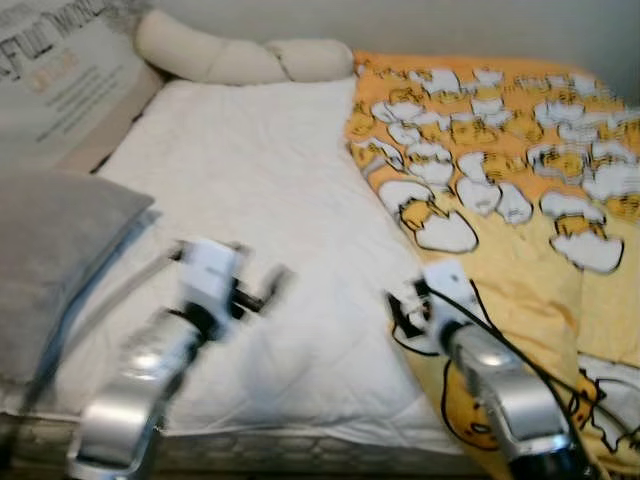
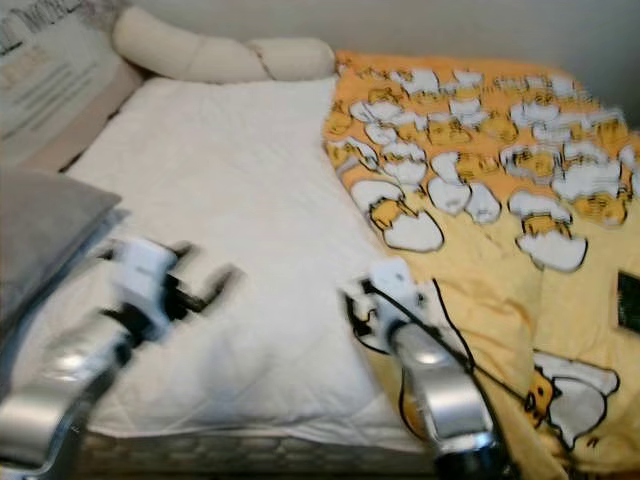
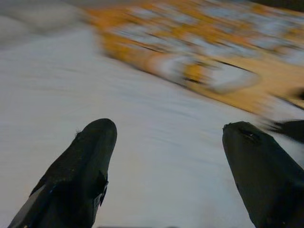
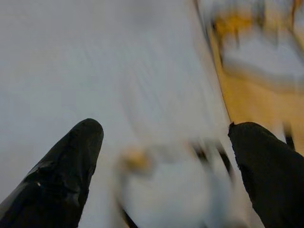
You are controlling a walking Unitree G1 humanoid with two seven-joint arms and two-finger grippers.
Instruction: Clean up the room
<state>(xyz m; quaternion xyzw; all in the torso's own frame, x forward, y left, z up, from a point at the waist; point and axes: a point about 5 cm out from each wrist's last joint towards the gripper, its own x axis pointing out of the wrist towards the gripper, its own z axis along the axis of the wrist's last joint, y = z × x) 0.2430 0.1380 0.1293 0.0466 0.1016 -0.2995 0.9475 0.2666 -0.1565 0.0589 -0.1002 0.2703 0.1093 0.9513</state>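
Yellow blanket (image 1: pixel 520 200) bunched on right half of bed, white mattress (image 1: pixel 260 230) bare; my right tool (image 1: pixel 405 310) at its folded edge, left tool (image 1: pixel 265 285) over mattress, both spread wide, empty; risk: blurred reach, fingers snagging mattress cover or pinching single layer.

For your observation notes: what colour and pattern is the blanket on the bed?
Yellow-orange blanket with white-and-yellow cartoon figures; clearest in the left eye view.

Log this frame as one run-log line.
scene: bed, white mattress pad | yellow blanket covering right side | left pincer open over pad | right pincer open at blanket edge | nothing held | motion blur
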